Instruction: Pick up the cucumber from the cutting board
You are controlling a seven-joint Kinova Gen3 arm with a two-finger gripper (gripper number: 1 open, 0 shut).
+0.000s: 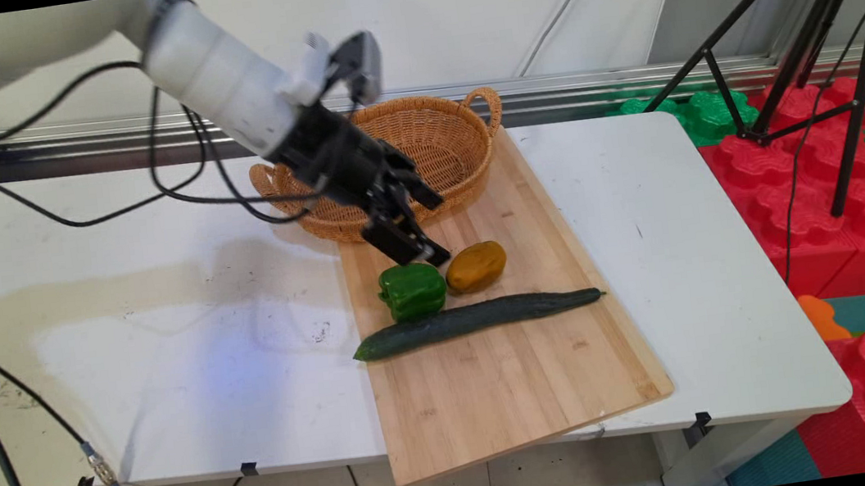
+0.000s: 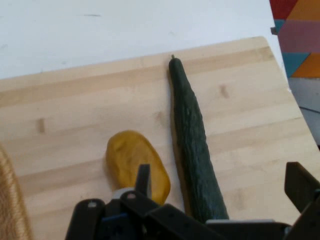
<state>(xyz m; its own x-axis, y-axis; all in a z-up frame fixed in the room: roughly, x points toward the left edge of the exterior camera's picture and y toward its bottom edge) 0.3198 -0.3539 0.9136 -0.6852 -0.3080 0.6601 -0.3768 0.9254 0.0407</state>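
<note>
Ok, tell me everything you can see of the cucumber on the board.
The cucumber is long, dark green, with a slightly bumpy skin and a small stem tip at its right end. It looks whole and uncut. It lies flat across the wooden cutting board, its left end just past the board's left edge. The green pepper sits close behind it, perhaps touching; the yellow-orange fruit lies apart. The gripper hangs above the pepper and the fruit, not touching it.

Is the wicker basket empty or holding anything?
Empty as far as visible: basket shows bare weave inside; the arm hides its left part.
</note>
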